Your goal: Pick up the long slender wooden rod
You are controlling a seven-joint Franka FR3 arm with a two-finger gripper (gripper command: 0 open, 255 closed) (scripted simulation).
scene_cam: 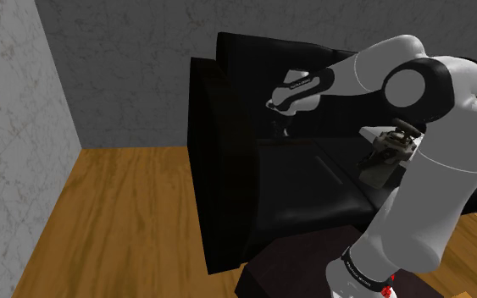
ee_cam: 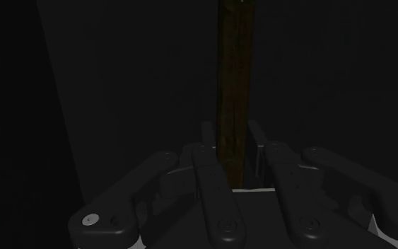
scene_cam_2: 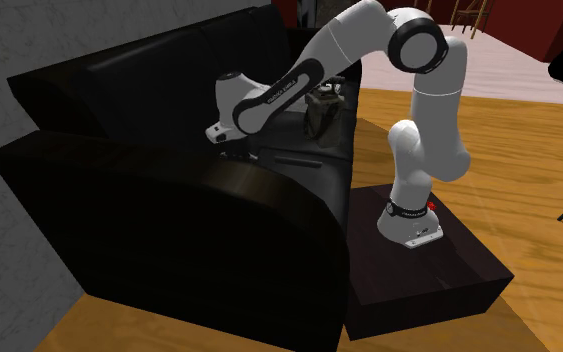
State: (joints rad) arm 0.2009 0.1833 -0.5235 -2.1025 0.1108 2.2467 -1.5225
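Observation:
A long brown wooden rod (ee_cam: 234, 85) runs straight away from my gripper (ee_cam: 231, 131), and the two black fingers (ee_cam: 206, 138) press against its sides near one end. In the second exterior view the rod (scene_cam_2: 299, 160) shows as a thin dark stick lying low over the black sofa seat (scene_cam_2: 269, 185). It points from the gripper (scene_cam_2: 237, 152) toward the arm's stand. In the shoulder view the gripper (scene_cam: 283, 127) hangs down at the sofa's seat, close to the backrest.
A grey lumpy object (scene_cam: 386, 152) sits on the sofa (scene_cam: 228, 169) near the arm's elbow. It also appears behind the forearm (scene_cam_2: 321, 110). The sofa's armrest (scene_cam_2: 219, 230) rises beside the gripper. Wooden floor (scene_cam: 118, 220) and grey walls lie around.

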